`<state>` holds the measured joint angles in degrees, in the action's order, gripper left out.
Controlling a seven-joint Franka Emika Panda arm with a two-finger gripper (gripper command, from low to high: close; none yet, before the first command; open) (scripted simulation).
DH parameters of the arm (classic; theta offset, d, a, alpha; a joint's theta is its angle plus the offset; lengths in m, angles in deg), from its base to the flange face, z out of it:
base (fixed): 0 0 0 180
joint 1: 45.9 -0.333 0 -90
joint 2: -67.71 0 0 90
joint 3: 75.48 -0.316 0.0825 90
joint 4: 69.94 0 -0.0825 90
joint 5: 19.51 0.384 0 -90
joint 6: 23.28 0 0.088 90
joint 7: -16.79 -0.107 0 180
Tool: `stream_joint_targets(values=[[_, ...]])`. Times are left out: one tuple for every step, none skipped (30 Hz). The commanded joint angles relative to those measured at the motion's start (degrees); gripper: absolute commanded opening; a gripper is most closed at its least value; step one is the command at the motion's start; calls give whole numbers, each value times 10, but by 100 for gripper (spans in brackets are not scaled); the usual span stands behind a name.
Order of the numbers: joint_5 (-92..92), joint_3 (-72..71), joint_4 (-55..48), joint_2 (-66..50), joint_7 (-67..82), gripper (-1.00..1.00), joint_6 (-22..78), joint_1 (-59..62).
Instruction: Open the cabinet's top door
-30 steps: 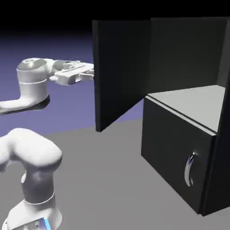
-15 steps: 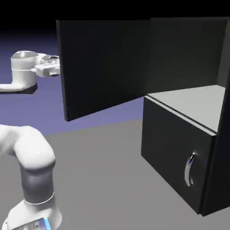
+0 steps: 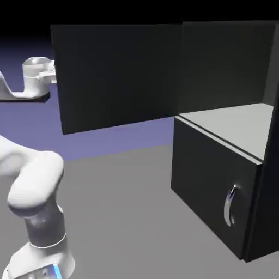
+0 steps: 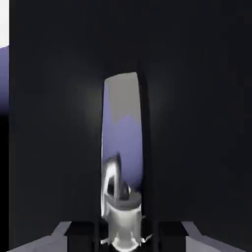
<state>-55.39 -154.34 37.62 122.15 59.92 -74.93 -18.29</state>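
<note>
The dark charcoal cabinet (image 3: 231, 65) stands at the exterior view's right. Its top door (image 3: 117, 76) is swung far open toward the left, baring the pale grey inner shelf (image 3: 231, 122). My hand's wrist (image 3: 37, 76) shows at the door's outer edge; the fingers are hidden behind the panel there. In the hand view the door (image 4: 54, 123) fills the picture. Its curved silver handle (image 4: 122, 147) rises upright between my dark fingertips (image 4: 81, 230), with my gripper (image 4: 123, 231) open around it.
The shorter lower door (image 3: 210, 182) stays closed, with its own silver handle (image 3: 231, 204). My arm's white elbow and base (image 3: 35, 190) stand at the lower left on the grey table (image 3: 125, 218).
The top door has swung further open toward the exterior view's left. My hand has drawn left with it and is now mostly hidden behind its edge.
</note>
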Motion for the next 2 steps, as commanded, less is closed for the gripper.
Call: stream_joint_targets(values=[[3,-11,-20,4,5,-100,10,21],[4,-12,-22,4,6,-100,11,23]])
